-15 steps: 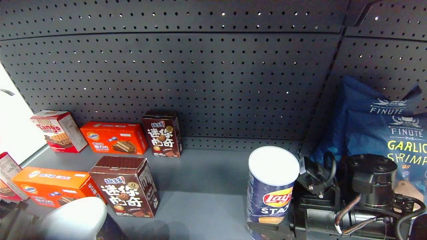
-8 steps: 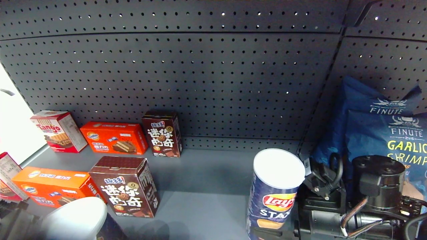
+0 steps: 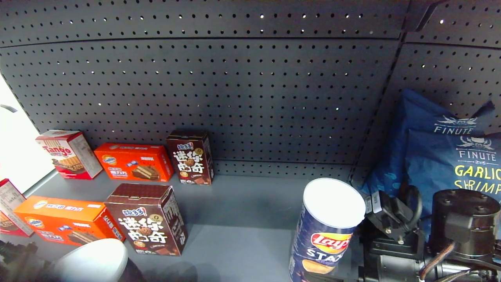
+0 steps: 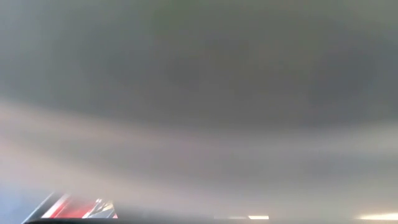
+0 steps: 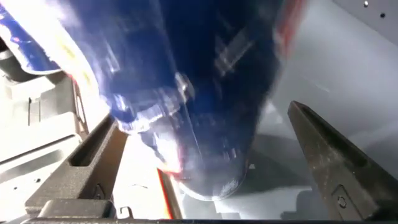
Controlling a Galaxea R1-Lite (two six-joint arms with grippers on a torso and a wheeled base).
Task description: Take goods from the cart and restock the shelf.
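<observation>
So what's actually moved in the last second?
The chips can and the right arm beside it shifted together toward the robot's right and nearer the front edge of the shelf. The white lid at lower left dipped slightly. The snack boxes and blue chip bags stayed put.

**Middle of shelf open, both ends blocked**

The shelf (image 3: 242, 203) floor lies bare between the front brown box (image 3: 148, 219) and the can (image 3: 327, 231), and this lane runs straight back to the pegboard (image 3: 250, 98). On the left, the Tango box (image 3: 68, 154), rear orange box (image 3: 135, 161) and rear brown box (image 3: 190, 157) line the pegboard. The red box (image 3: 8, 205), front orange box (image 3: 64, 219) and front brown box stand nearer, with a narrow bare strip between the rows. A white lid (image 3: 92, 260) bars the near left corner. On the right, the right arm (image 3: 411, 250) sits just beside the can, and blue bags (image 3: 450, 156) fill the corner behind it.
</observation>
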